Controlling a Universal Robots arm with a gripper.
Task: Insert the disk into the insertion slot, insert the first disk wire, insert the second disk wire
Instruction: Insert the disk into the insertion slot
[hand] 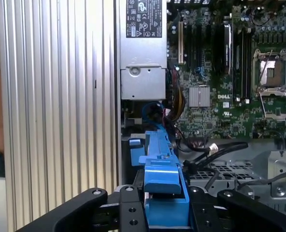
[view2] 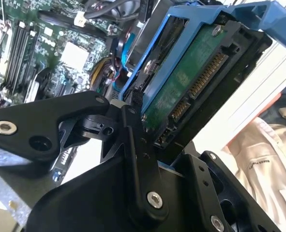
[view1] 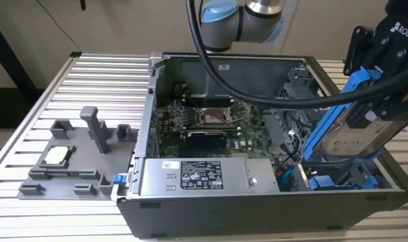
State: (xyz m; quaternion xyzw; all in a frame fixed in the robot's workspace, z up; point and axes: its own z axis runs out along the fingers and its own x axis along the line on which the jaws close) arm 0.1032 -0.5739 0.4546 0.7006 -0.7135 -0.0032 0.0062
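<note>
Exterior view: the gripper, clamped on the disk, holds it steeply tilted, lower end over the slot, apparently lined up for insertion.

Disk: silver-grey, white-labelled, sitting in a blue frame, tilting steeply, lower end pointing down into the case.
Insertion slot: lying just below the Disk, at the exterior view's right.

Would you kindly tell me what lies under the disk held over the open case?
Below the disk, clamped in the gripper, sit blue plastic parts in a corner of the case beside the power supply. The disk covers the bay floor there.
</note>
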